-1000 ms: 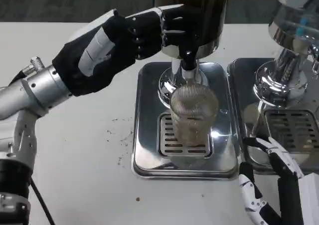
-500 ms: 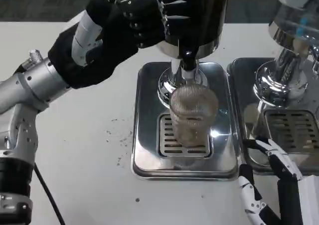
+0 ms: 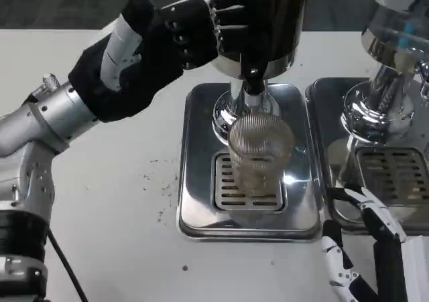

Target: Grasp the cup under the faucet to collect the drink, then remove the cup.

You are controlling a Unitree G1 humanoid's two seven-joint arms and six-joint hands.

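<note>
1. A ribbed clear cup (image 3: pixel 260 153) is seen standing upright on the slotted grate of a steel drip tray (image 3: pixel 201 181), directly under the black faucet (image 3: pixel 252 79) of a dark drink dispenser (image 3: pixel 268 21).
2. The cup is touched by neither hand.
3. The left hand (image 3: pixel 167 44) is raised at the dispenser's left side, with its fingers (image 3: pixel 224 27) laid against the dark tank just above the faucet; whether anything is gripped by them cannot be told.
4. The right hand (image 3: pixel 362 248) is seen low at the desk's near right edge, its fingers spread apart and nothing held, close to the corner of the drip tray.
5. A second dispenser (image 3: pixel 395 54) with its own tray is placed just to the right of the first.
6. Small dark specks are scattered on the white desk (image 3: pixel 100 201) left of the tray.
</note>
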